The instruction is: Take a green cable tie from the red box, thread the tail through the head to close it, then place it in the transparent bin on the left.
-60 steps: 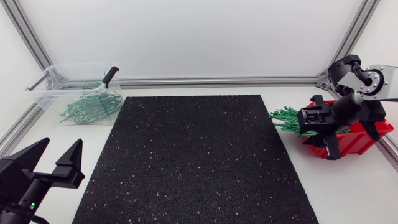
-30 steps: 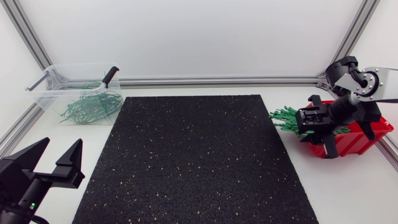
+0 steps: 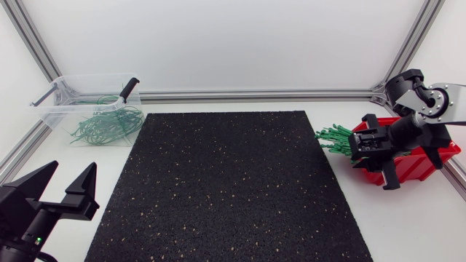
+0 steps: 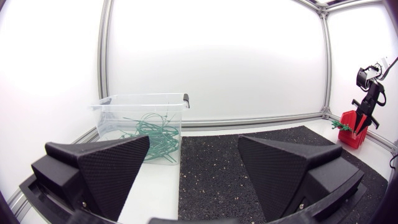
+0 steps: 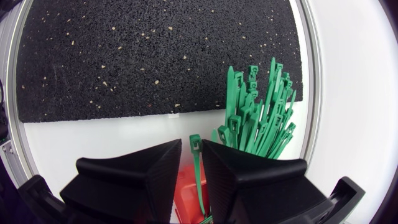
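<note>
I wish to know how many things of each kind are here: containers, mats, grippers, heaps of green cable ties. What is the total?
Containers: 2, the red box and the transparent bin
Mats: 1, the black mat
Grippers: 2, the left gripper and the right gripper
Heaps of cable ties: 2, the heap in the bin and the heap at the red box
Total: 7

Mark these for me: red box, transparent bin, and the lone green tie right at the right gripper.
red box [image 3: 421, 166], head view, on its near side wall.
transparent bin [image 4: 140, 98], left wrist view, on the near rim.
lone green tie [image 5: 195, 143], right wrist view, on its head end.
</note>
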{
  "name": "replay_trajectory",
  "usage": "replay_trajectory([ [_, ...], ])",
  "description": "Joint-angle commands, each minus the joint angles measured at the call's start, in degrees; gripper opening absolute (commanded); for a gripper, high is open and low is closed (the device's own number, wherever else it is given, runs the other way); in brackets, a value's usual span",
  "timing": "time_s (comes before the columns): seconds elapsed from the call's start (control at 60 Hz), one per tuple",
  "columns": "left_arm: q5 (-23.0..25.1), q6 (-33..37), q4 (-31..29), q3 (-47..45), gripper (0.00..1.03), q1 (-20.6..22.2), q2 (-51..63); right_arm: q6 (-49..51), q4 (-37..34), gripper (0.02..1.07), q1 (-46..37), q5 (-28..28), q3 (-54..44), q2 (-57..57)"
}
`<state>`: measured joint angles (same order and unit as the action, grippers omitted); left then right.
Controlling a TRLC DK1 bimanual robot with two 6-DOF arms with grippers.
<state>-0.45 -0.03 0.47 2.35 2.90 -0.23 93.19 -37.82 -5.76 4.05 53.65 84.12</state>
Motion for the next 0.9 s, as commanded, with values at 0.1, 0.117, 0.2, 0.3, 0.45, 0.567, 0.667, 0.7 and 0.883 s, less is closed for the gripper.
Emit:
replay_trajectory([
  [0.1,0.18,-0.58,-0.91,-2.26,0.99,0.62,-0.21,2.53,0.12,0.25,-1.18,0.25,-0.83,-1.32],
  [0.117,0.18,-0.58,-0.91,-2.35,0.99,0.62,-0.21,2.53,0.12,0.25,-1.27,0.25,-0.83,-1.32],
  [0.2,0.18,-0.58,-0.91,-2.26,0.99,0.62,-0.21,2.79,-0.15,0.21,-1.45,0.34,-0.74,-1.24],
  [0.3,0.18,-0.58,-0.91,-2.26,0.99,0.62,-0.21,2.97,-0.32,0.20,-1.45,0.25,-1.35,-1.24],
  [0.45,0.18,-0.58,-0.91,-2.26,0.99,0.62,-0.21,2.97,-0.67,0.18,-1.01,0.34,-1.97,-1.32],
  [0.567,0.18,-0.58,-1.00,-2.35,0.99,0.62,-0.21,2.88,-1.73,0.16,-0.83,0.34,-2.06,-1.24],
  [0.667,0.18,-0.58,-0.91,-2.26,0.99,0.62,-0.21,2.53,-3.31,0.07,-0.83,0.25,-1.53,-0.97],
  [0.7,0.18,-0.58,-0.91,-2.26,0.99,0.62,-0.21,2.17,-3.40,0.08,-0.83,0.25,-1.44,-0.88],
  [0.883,0.18,-0.58,-0.91,-2.26,0.99,0.62,-0.21,2.09,-4.01,0.07,-1.10,1.22,-0.47,-2.82],
])
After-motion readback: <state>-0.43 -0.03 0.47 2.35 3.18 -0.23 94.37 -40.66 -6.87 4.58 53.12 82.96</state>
